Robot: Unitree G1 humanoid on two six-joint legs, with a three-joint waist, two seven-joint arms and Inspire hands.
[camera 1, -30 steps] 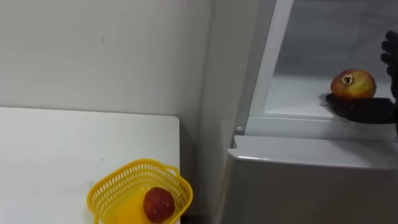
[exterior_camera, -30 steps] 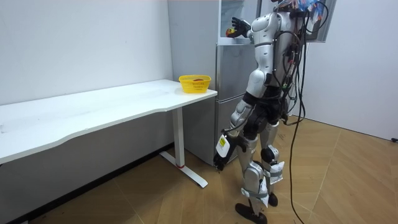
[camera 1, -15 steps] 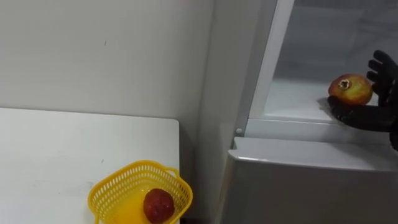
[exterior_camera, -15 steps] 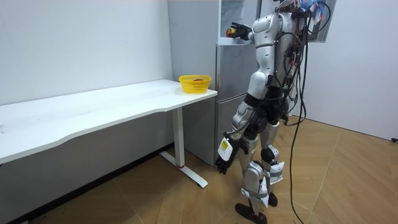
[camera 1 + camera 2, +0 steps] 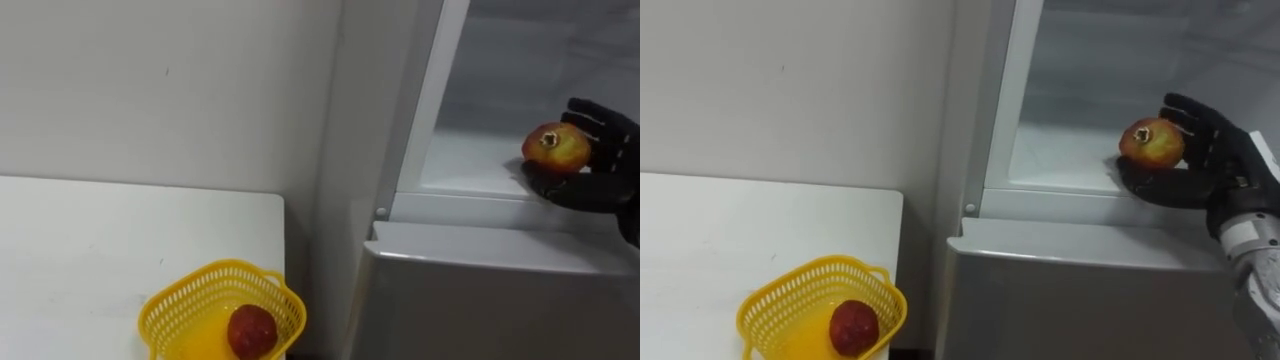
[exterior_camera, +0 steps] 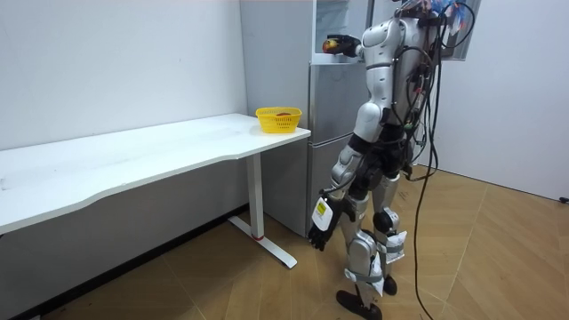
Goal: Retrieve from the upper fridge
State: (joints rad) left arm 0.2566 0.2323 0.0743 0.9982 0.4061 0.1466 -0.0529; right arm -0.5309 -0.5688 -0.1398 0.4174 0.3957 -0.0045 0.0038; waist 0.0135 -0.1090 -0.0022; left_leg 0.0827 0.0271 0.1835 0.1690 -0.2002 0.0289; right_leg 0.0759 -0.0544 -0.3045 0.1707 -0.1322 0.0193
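At the right of the frame, the right hand is curled around the red-yellow fruit inside the open upper fridge; the left hand hangs low beside the leg, and its state I cannot tell.

Right arm's up high, right hand curled round the fruit; left hand dangles by the thigh.

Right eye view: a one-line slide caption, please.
Right hand holds a pomegranate in the open upper fridge; a red fruit lies in the yellow basket.
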